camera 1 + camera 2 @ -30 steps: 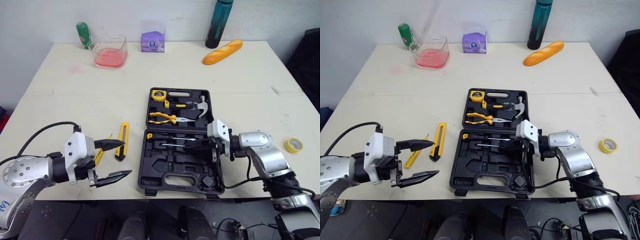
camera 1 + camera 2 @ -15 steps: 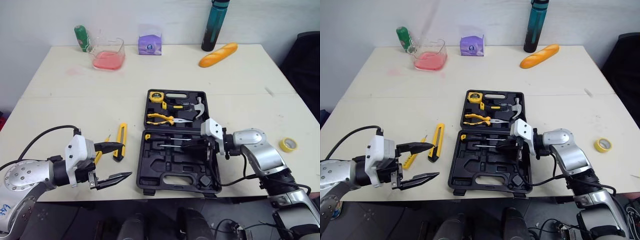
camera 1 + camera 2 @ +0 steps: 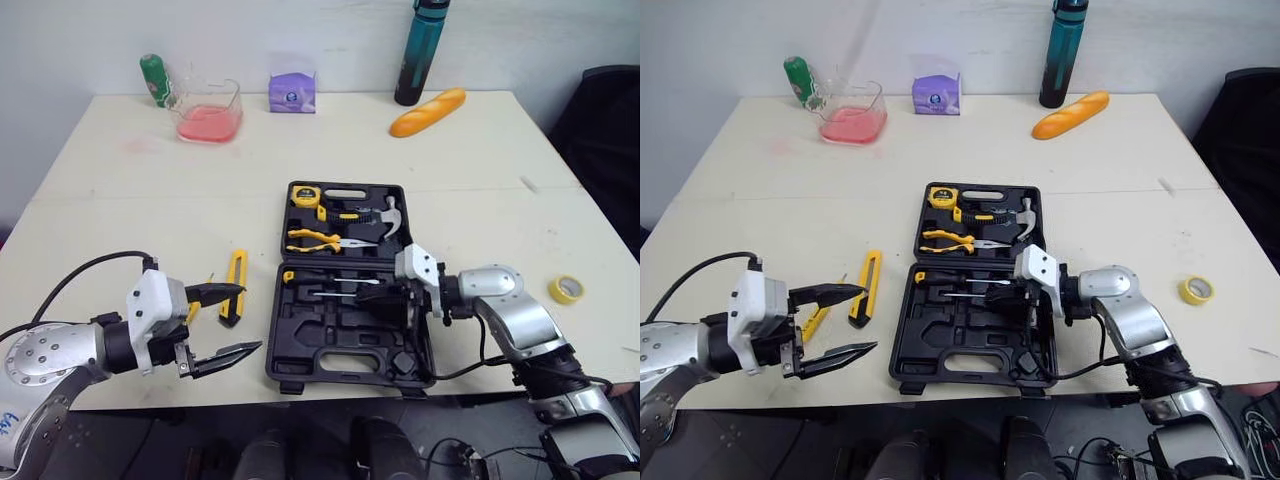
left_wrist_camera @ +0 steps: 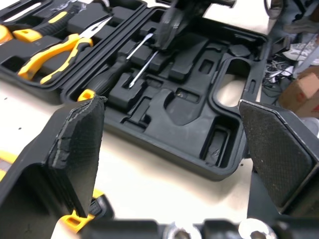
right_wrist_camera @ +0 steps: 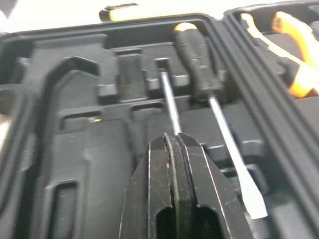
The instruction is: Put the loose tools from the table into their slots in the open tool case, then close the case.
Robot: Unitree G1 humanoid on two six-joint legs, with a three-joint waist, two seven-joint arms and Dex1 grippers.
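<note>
The open black tool case lies in the middle of the table. Its far half holds a tape measure, yellow pliers and a hammer. Two screwdrivers lie in the near half. My right gripper is shut, its tips down on a thin screwdriver shaft; whether it pinches the shaft I cannot tell. A yellow utility knife and a small yellow screwdriver lie loose left of the case. My left gripper hangs open by them, with nothing between its fingers.
Along the table's far edge stand a green bottle, a clear container of pink liquid, a purple box, a teal bottle and a bread roll. A yellow tape roll lies at the right.
The whole picture has shifted, so the camera has moved. Both grippers keep about the same places relative to the case and the loose tools.
</note>
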